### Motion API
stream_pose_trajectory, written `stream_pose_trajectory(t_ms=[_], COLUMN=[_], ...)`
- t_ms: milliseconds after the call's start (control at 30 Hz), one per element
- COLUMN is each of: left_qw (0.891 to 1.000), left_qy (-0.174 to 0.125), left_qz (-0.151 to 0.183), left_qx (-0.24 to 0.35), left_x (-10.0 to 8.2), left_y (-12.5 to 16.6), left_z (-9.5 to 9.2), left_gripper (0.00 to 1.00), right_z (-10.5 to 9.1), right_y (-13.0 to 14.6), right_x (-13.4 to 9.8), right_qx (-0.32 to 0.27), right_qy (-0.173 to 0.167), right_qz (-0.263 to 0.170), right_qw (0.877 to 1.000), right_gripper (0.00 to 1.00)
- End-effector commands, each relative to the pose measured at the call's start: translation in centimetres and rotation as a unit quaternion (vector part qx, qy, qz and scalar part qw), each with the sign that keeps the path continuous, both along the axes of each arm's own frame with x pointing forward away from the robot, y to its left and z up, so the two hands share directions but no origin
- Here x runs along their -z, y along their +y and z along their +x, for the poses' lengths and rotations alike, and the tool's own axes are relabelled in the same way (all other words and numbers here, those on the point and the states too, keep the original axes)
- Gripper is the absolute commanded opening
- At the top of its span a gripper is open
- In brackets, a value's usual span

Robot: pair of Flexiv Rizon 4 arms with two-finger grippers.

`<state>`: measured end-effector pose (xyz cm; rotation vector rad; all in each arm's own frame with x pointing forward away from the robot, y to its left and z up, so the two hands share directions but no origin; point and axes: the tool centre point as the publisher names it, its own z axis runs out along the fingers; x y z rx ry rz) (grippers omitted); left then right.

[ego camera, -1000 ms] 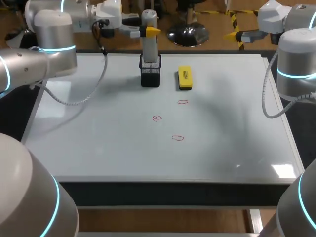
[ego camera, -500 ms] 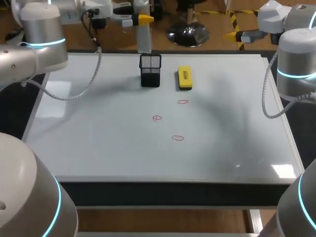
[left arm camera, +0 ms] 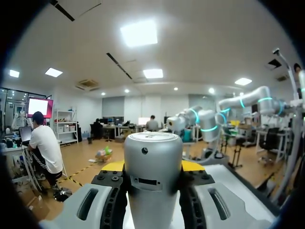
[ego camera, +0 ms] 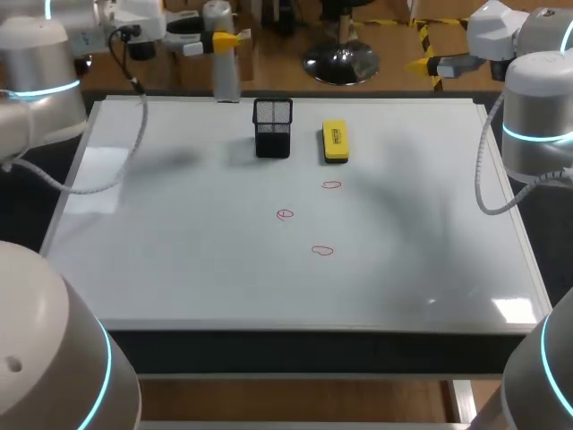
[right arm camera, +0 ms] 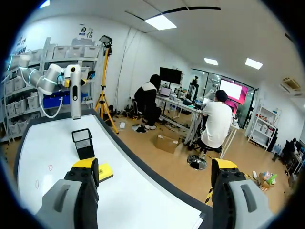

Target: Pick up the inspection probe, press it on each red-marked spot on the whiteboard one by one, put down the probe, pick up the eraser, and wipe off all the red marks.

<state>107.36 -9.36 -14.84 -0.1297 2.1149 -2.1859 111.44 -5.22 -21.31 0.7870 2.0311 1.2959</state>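
Head view shows the left claw [ego camera: 222,41] gripping the upright inspection probe [ego camera: 225,70] just left of the mesh holder [ego camera: 272,128], the right claw [ego camera: 421,64] wide open well right of it.

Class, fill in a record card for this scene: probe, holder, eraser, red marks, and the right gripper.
probe: upright, clamped in left gripper, above whiteboard's far edge
holder: black mesh, empty
eraser: yellow, lying right of holder
red marks: three, unwiped, nearer than the eraser
right gripper: open, empty, past the far right corner
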Motion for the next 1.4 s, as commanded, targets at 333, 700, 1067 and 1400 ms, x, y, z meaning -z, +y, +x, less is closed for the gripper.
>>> stream_pose_trajectory(t_ms=[333,700,1067,1400], left_qw=[1.0,0.999,0.999,1.0], left_qy=[-0.001,-0.018,-0.014,-0.008], left_qz=[0.028,0.037,0.029,0.022], left_qx=[0.005,0.012,0.001,-0.009], left_x=[2.2,4.3,6.2,6.7], left_y=[3.5,5.7,6.2,6.1], left_z=[-1.4,-2.4,-2.9,-2.9], left_gripper=[0.0,0.0,0.0,0.0], right_z=[0.0,0.0,0.0,0.0], right_y=[0.0,0.0,0.0,0.0], right_x=[0.0,0.0,0.0,0.0], right_qx=[0.0,0.0,0.0,0.0], right_qy=[0.0,0.0,0.0,0.0], right_qz=[0.0,0.0,0.0,0.0], right_qw=[1.0,1.0,1.0,1.0], right_gripper=[1.0,1.0,1.0,1.0])
